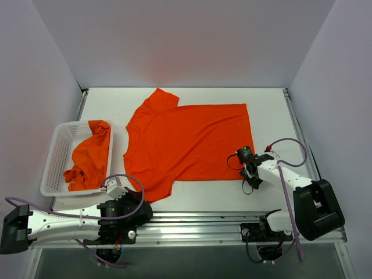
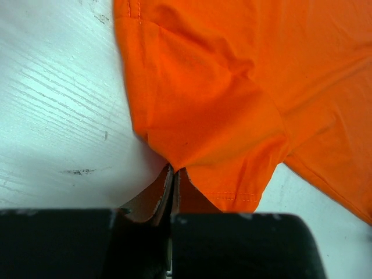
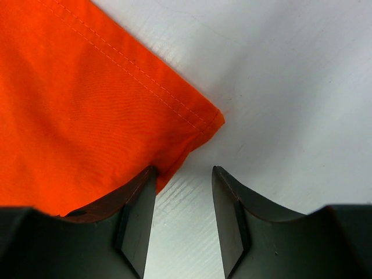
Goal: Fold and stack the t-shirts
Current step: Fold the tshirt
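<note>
On the white table (image 1: 267,110), item by item:

1. Spread t-shirt (image 1: 186,142): orange-red and plain. It lies flat at the middle of the table, with the neck toward the left, the hem toward the right, one sleeve at the far side and one at the near side.

2. Second t-shirt (image 1: 90,157): same colour. It is crumpled inside the white perforated basket (image 1: 58,157) at the left edge, well apart from the spread one.

3. My left gripper (image 1: 116,187): low over the table at the near sleeve. In the wrist view the fingers (image 2: 165,195) are pressed together, and the tips (image 2: 173,174) pinch a fold of the sleeve's fabric (image 2: 232,87), which draws to a point right where they meet. The stitched sleeve hem hangs just to the right of the grip.

4. My right gripper (image 1: 251,181): at the near right corner of the hem. The jaws stand partly spread (image 3: 185,171), with nothing clamped between them. One finger (image 3: 139,215) sits at the edge of the fabric (image 3: 75,104); the other is over bare table. The stitched corner lies just ahead of the gap.
</note>
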`<state>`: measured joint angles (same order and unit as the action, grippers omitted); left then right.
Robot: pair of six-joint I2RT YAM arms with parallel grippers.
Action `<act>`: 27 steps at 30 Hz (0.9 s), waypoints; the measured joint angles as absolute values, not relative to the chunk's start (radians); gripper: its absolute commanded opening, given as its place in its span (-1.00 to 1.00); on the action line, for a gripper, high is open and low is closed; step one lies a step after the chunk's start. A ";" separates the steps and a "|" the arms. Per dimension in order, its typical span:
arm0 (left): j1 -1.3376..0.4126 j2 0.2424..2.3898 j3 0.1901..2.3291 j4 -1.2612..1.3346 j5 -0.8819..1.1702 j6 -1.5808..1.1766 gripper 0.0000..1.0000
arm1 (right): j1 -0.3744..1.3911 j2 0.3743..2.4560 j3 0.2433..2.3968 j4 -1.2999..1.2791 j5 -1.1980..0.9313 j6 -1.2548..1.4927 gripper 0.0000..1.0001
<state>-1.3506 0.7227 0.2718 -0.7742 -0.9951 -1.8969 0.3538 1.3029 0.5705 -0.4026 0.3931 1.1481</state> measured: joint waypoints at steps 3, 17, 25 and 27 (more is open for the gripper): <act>-1.349 0.722 0.272 -0.773 -0.995 -1.888 -0.95 | 0.346 1.304 0.571 -0.403 0.393 1.148 -0.23; -1.346 0.725 0.272 -0.765 -1.004 -1.864 -0.95 | 0.332 1.254 0.578 -0.424 0.432 1.178 -0.17; -1.346 0.734 0.272 -0.759 -1.010 -1.858 -0.95 | 0.287 1.334 0.586 -0.417 0.444 1.173 -0.28; -1.346 0.732 0.272 -0.759 -1.010 -1.854 -0.95 | 0.276 1.341 0.588 -0.408 0.445 1.169 -0.31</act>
